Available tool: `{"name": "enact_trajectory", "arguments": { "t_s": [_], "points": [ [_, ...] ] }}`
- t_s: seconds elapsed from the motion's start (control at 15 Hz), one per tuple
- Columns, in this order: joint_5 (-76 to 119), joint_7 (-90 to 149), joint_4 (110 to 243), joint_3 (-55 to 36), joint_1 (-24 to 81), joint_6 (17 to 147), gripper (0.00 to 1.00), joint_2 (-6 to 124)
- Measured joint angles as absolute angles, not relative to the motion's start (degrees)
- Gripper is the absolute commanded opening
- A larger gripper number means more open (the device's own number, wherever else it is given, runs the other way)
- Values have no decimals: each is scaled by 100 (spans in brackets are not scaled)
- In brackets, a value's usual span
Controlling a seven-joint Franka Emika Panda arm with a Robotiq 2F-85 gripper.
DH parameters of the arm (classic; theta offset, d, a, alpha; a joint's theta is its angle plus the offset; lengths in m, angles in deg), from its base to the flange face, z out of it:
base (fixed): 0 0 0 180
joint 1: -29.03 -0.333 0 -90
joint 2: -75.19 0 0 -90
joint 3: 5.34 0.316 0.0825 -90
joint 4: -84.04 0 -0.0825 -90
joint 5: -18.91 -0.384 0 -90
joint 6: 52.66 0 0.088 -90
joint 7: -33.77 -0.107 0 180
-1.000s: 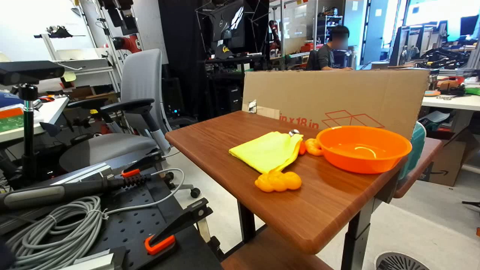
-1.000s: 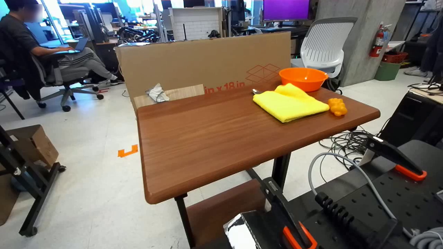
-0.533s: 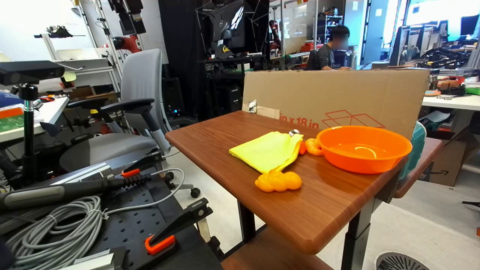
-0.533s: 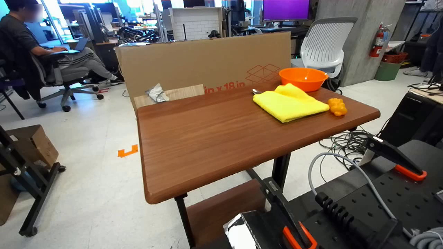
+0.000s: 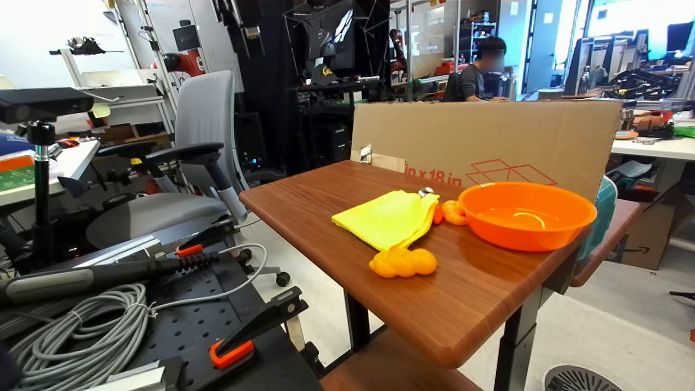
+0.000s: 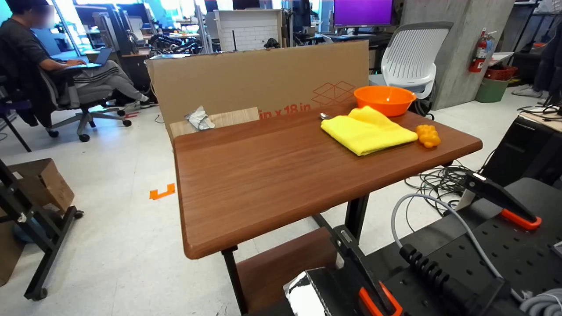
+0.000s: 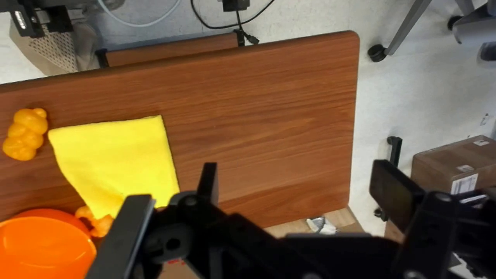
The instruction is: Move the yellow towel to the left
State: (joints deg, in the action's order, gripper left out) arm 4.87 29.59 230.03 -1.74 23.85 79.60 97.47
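Gripper (image 7: 267,186) high, jaws wide, well apart from yellow towel (image 7: 116,161).

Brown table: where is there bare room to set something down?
Widest: the table from the yellow towel to the right edge, in the wrist view. Smaller: in an exterior view, between orange bowl, near corner and the lump by the towel. Crowded: towel to bowl, another lump between.

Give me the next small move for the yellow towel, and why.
I'd probably slide the jaws over the right edge of the yellow towel, as seen in the wrist view. There they stand wide open, holding nothing, and the towel lies left of their gap. That edge looks easier to grip: the lumpy orange-yellow object and orange bowl sit toward the opposite side.
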Motion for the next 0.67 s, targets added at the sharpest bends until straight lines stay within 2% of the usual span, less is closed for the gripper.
{"name": "enact_trajectory", "arguments": {
  "t_s": [0.67],
  "points": [
    [568, 3043, 21848, -883, 3150, 8325, 100, 7888]
  ]
}}
